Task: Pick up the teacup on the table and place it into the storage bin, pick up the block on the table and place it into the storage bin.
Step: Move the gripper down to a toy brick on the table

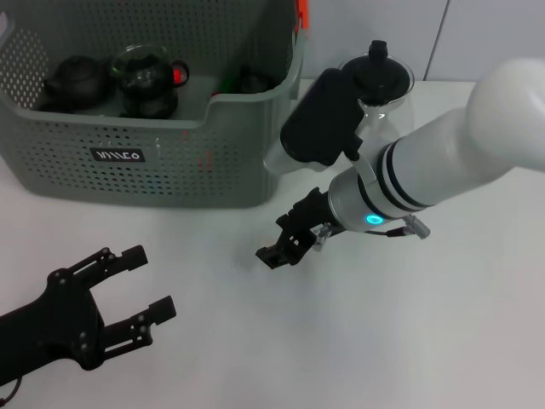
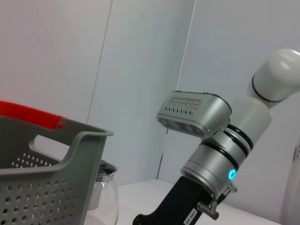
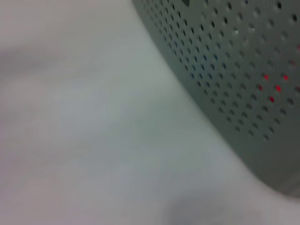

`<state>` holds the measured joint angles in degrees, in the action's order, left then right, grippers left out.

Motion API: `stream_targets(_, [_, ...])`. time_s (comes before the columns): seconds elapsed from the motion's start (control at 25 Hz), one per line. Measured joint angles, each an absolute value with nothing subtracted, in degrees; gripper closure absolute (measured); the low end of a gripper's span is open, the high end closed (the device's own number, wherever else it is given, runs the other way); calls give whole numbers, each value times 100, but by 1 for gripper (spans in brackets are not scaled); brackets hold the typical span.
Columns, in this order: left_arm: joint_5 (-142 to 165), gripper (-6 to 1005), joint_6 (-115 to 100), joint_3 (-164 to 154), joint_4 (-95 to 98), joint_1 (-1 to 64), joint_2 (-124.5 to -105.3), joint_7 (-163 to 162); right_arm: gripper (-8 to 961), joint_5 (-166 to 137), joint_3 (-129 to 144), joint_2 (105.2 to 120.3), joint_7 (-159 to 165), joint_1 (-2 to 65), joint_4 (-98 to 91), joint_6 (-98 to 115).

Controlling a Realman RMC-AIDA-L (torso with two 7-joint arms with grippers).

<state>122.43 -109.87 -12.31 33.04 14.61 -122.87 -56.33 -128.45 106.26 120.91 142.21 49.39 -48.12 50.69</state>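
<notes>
right gripper (image 1: 285,243) sits low over the table (image 1: 358,341) by the storage bin (image 1: 170,162), can't tell its fingers, left gripper (image 1: 140,294) parked wide open holding nothing, teaware looks only partly binned, a glass teapot still on the table

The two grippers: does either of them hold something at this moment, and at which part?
Nothing is held. The left gripper is open and empty over the table. The right gripper hangs low beside the storage bin, with nothing visible in it.
</notes>
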Motion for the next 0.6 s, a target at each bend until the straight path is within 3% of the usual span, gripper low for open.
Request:
stream_targets(0.16, [12243,175,-10985,-1231,3304,1447,-12287,-5633,330,-12624,10697,12093,14042,4935,-4650,4931])
stream_targets(0.4, [12243,174,-10981,-1230,3304,1449,-12287,-5633,470,-12528,10709,12094,13950,4863,-4607,4851])
stream_targets(0.6, [12245,175,-10971,-1230,3304,1450,-12287,-5633,465,-12524,10713,12094,13901,4813,-4541,4741])
